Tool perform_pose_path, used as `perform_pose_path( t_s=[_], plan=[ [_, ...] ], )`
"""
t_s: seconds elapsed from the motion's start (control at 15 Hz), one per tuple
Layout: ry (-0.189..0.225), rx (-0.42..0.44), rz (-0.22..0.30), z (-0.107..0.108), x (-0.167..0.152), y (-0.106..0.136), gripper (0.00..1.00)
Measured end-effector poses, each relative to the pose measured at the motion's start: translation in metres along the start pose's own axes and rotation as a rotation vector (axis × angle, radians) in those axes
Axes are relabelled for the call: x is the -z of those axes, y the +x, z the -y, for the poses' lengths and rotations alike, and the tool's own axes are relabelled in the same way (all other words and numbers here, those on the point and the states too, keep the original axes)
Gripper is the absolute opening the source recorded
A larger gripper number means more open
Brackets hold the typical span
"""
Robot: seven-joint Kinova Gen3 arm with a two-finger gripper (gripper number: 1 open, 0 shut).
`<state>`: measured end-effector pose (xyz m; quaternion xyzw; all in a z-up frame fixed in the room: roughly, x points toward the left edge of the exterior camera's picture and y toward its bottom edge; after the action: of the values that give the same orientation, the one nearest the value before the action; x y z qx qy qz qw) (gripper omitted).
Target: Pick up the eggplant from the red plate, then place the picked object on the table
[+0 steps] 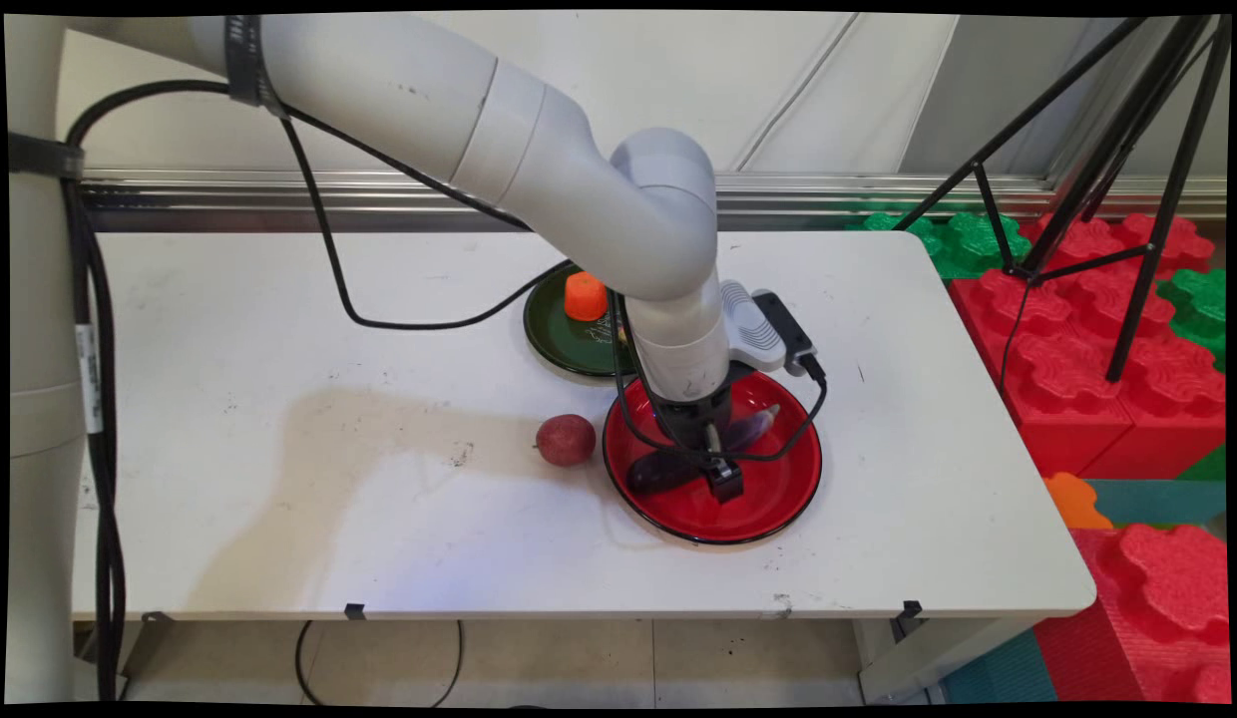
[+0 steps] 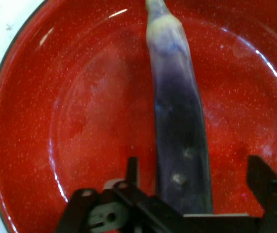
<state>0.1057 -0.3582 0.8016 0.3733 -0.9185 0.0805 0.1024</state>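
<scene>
A long purple eggplant point(image 1: 661, 471) with a pale tip lies in the red plate point(image 1: 778, 509) at the table's middle right. My gripper point(image 1: 706, 469) is lowered into the plate and stands open over the eggplant's middle. In the hand view the eggplant point(image 2: 177, 131) runs up between the two fingers point(image 2: 131, 170), on the red plate point(image 2: 80, 121). The left finger is close to the eggplant and the right one stands further off. Nothing is clamped.
A red round fruit point(image 1: 566, 440) sits on the table just left of the red plate. Behind it, a dark green plate point(image 1: 559, 344) carries an orange piece point(image 1: 585, 296). A black tripod point(image 1: 1127, 199) and red and green foam blocks point(image 1: 1077, 339) stand beyond the table's right edge.
</scene>
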Motion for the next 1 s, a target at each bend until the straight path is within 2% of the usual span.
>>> perform_pose_path(
  t_s=[0.07, 0.4, 0.67, 1.0],
  plan=[
    [-0.002, 0.000, -0.002, 0.000, -0.002, 0.000, 0.00],
    [-0.006, -0.010, -0.026, 0.001, -0.005, 0.003, 0.00],
    [0.005, -0.013, -0.045, 0.003, 0.004, 0.002, 0.00],
    [0.041, -0.016, -0.089, 0.008, 0.051, 0.001, 0.00]
  ],
)
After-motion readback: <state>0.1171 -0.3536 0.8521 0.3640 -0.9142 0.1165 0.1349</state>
